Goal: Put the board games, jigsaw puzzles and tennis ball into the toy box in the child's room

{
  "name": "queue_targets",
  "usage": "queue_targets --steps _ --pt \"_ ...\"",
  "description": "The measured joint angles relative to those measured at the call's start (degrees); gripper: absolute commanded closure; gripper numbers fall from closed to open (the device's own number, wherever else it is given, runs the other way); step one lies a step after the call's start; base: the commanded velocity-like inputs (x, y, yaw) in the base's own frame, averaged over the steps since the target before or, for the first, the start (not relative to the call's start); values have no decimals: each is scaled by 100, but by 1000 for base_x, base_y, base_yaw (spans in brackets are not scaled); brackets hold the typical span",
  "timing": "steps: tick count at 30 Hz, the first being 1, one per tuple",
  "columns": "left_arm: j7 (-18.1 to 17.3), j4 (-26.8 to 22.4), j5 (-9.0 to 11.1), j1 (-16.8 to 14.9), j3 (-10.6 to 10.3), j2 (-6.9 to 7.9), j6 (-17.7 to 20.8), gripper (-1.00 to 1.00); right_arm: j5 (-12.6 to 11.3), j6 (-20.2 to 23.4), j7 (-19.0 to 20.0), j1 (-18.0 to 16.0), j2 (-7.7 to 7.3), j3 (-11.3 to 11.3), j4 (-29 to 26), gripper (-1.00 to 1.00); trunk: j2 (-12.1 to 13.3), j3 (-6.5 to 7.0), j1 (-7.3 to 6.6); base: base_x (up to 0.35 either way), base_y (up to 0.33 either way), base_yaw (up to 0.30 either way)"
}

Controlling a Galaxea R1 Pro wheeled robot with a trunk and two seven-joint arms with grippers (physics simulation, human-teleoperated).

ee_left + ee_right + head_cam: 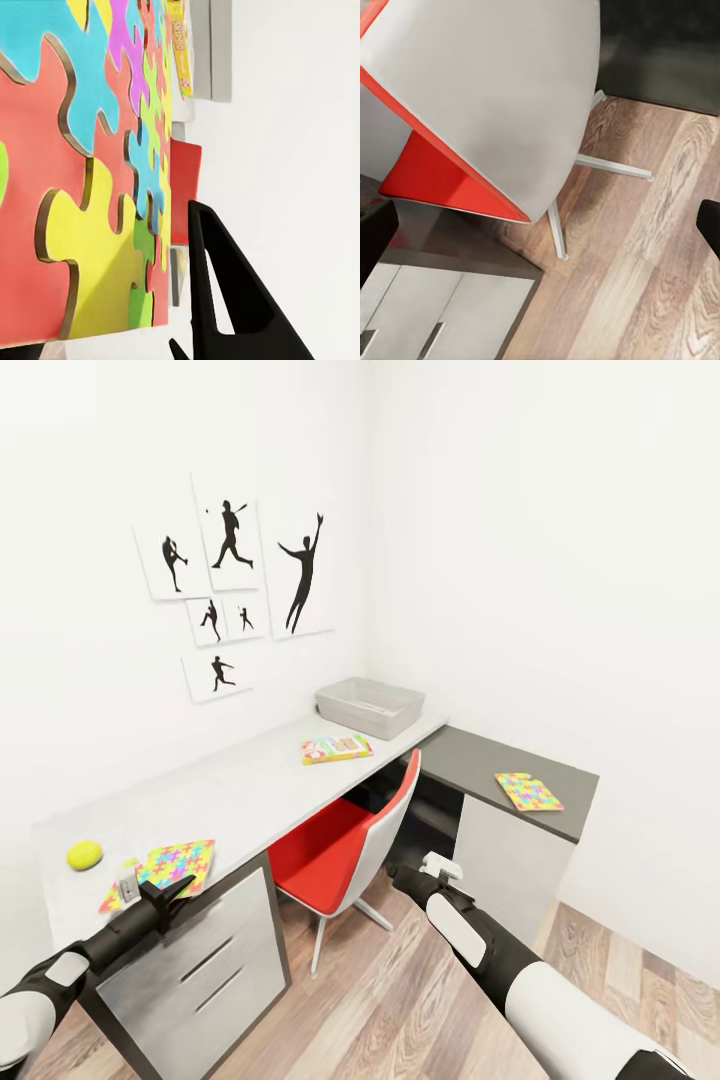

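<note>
The pale grey toy box (370, 705) stands at the back of the table (240, 790), near the corner. A colourful board game (337, 748) lies just in front of it. One jigsaw puzzle (175, 863) lies at the table's near end, beside the yellow-green tennis ball (84, 854). My left gripper (165, 893) sits at this puzzle's near edge. In the left wrist view the puzzle (82, 187) is very close and one black finger (225, 300) stands just above its surface, slightly apart. A second puzzle (528, 791) rests on the dark corner section. My right gripper (440, 867) hangs open over the floor by the chair.
A red chair (345, 840) with a white back is pushed under the table between my arms; its back (510, 90) and legs show in the right wrist view. White drawers (200, 960) are below the left gripper. Wood-plank floor (400, 1000) lies in front. Silhouette pictures (235, 575) hang on the wall.
</note>
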Motion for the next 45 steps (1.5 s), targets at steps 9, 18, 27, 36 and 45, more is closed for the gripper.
queue_targets --steps 9,18,27,36,45 --pt "9 -481 -49 -6 -26 -16 26 100 5 0 0 0 0 0 14 -100 361 162 -198 0 0 0" --pt "12 -780 -58 -50 -581 -23 10 100 5 0 0 0 0 0 16 -100 723 324 -396 0 0 0" --pt "-51 -1134 -62 -53 -1100 -44 -12 100 7 0 0 0 0 0 18 -100 885 396 -484 0 0 0" --pt "-63 -1220 -51 -56 -1128 -37 -15 100 310 -1 -6 0 0 -7 18 -100 1245 557 -682 0 0 0" --pt "-1052 -2092 -51 -47 -1967 -43 -29 100 385 -1 -8 1 0 -10 18 -100 1606 720 -880 0 0 0"
